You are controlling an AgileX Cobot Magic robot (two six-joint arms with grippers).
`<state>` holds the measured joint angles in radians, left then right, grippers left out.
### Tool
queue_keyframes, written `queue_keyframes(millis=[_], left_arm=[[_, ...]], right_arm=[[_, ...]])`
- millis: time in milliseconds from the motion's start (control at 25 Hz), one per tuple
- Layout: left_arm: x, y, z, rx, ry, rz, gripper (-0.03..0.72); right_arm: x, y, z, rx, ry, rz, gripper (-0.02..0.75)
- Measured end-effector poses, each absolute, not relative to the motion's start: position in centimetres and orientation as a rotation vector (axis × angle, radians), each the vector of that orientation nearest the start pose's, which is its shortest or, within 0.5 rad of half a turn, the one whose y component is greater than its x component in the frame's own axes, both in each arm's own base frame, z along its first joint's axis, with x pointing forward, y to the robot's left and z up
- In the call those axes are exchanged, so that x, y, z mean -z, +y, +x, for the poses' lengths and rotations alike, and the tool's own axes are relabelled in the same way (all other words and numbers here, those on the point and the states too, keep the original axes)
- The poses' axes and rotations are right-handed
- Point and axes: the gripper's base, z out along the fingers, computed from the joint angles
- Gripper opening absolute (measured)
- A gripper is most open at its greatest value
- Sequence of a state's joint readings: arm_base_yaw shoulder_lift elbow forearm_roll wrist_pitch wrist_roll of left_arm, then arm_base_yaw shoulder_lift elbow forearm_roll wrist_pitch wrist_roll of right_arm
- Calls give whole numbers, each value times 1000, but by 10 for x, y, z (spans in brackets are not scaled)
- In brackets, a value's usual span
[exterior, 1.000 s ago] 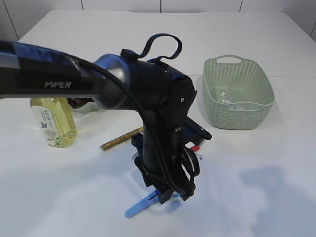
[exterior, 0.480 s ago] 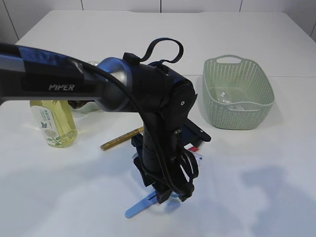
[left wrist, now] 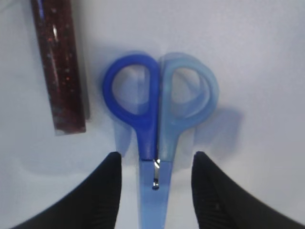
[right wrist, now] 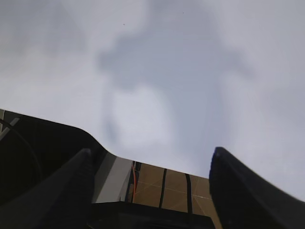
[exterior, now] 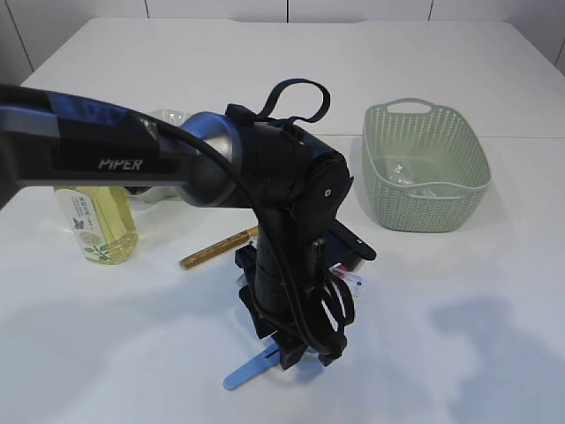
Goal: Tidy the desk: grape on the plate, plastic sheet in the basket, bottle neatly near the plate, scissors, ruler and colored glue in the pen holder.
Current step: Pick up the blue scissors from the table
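Blue scissors (left wrist: 155,119) lie flat on the white table, with one dark blue and one pale blue handle. My left gripper (left wrist: 155,162) points straight down over them, open, one finger on each side of the shank at the pivot, touching neither side. In the exterior view the left gripper (exterior: 298,352) hides the handles and only the blade tip (exterior: 240,378) pokes out. A dark red glitter glue tube (left wrist: 59,67) lies left of the handles. The yellow bottle (exterior: 95,225) stands at the left. My right gripper (right wrist: 150,164) is open and empty above bare table.
A pale green basket (exterior: 425,199) at the right holds a clear plastic sheet (exterior: 408,172). A slim gold stick (exterior: 216,250) lies left of the arm. A black object (exterior: 353,243) shows behind the wrist. The plate (exterior: 148,194) is mostly hidden by the left arm.
The left arm has stayed almost still over the scissors. Both grippers keep the same opening.
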<state>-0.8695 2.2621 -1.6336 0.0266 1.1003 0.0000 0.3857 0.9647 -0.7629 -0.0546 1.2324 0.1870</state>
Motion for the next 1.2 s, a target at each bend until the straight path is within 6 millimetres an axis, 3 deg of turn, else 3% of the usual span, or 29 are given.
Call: queue_keyframes(millis=[1200], left_arm=[[-104, -328, 280, -89, 2895, 1369, 329]], right_arm=[[-282, 49, 134, -17, 2895, -314, 583]])
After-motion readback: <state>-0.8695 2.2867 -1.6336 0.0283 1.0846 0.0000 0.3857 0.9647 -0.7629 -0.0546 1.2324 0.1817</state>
